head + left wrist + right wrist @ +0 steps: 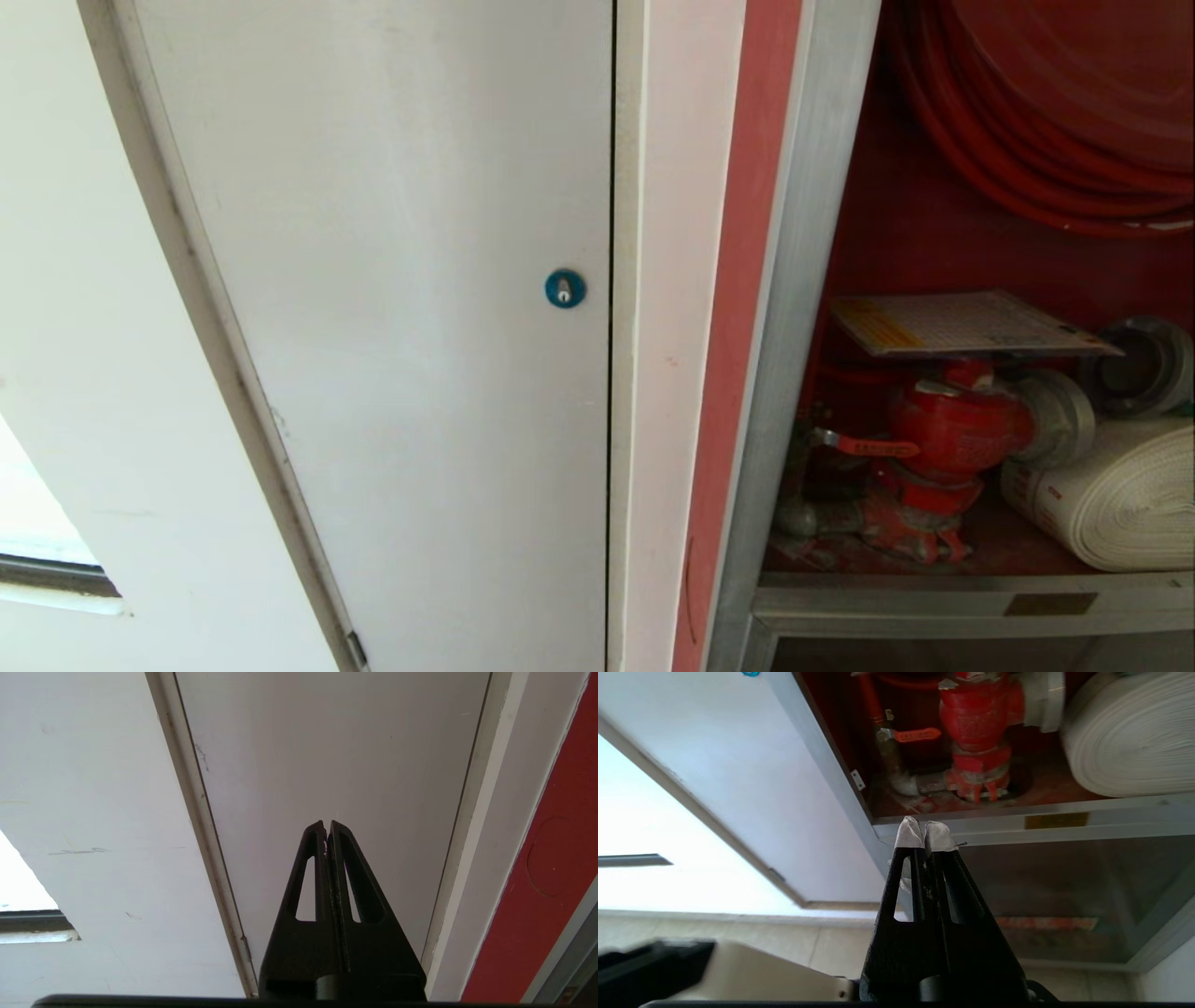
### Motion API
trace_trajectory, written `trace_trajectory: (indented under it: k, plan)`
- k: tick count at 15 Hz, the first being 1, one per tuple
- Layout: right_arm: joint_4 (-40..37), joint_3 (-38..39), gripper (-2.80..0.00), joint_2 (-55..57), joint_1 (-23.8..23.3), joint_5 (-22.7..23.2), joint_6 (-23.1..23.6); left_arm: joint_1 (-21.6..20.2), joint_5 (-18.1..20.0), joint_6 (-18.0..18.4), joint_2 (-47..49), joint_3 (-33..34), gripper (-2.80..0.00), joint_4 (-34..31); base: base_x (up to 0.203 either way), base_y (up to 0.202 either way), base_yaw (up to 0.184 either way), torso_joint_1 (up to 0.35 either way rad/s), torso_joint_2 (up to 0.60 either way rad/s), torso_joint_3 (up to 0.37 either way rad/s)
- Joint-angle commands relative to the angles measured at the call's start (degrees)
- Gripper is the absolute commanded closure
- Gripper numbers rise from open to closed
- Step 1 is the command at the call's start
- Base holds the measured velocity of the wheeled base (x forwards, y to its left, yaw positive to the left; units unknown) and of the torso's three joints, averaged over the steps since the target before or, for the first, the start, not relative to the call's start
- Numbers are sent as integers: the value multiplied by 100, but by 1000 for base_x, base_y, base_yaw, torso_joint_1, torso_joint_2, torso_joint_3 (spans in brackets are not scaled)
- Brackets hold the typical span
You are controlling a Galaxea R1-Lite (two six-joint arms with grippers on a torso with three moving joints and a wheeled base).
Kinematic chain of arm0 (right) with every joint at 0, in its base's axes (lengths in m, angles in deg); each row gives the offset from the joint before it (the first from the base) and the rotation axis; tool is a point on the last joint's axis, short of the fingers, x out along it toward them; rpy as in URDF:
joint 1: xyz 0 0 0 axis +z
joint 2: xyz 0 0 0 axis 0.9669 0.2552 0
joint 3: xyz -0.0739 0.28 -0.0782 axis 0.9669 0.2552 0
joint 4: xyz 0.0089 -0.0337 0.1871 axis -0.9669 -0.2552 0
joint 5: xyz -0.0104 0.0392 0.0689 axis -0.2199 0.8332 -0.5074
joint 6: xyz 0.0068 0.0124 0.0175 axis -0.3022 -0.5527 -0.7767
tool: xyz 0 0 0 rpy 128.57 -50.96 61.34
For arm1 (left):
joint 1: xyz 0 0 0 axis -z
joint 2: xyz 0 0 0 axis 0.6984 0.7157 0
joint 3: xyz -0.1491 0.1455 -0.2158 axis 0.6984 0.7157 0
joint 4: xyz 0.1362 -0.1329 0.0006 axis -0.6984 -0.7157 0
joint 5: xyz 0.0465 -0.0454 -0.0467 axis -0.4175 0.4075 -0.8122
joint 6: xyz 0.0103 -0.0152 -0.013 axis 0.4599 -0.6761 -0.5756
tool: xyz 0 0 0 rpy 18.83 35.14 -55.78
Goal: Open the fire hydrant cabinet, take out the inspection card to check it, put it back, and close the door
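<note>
I see the fire hydrant cabinet [794, 308] framed in brushed silver metal, its inside painted matt red. The valve [952, 429] is glossy red metal, chipped at the base. The rolled hose [1120, 495] looks like woven white cloth. The inspection card [962, 322] is paper under shiny plastic.

A grey-white panel door [401, 308] with a blue round lock [565, 288] stands beside a pale wall [84, 308].

Silver-framed, red-lined fire hydrant cabinet [794, 280]; red valve [952, 429]; white rolled hose [1120, 495]; white gridded inspection card [962, 322], yellow-striped; grey-white panel door [392, 280], blue round lock [565, 288].
</note>
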Motion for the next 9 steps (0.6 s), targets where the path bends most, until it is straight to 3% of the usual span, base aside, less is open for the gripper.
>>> trace_trajectory:
  k: [1, 4, 9]
  plan:
    - [-101, 327, 0, -1113, -88, -8, 168, 0, 1, -6, 7, 158, 0, 5, 0, 0, 0, 0, 0, 0]
    - [316, 1553, 0, -1681, -150, -44, 375, 0, 1, -5, 7, 158, 0, 5, 0, 0, 0, 0, 0, 0]
    - [3068, 4406, 0, -2860, -343, -77, 906, 0, 1, -6, 7, 158, 0, 5, 0, 0, 0, 0, 0, 0]
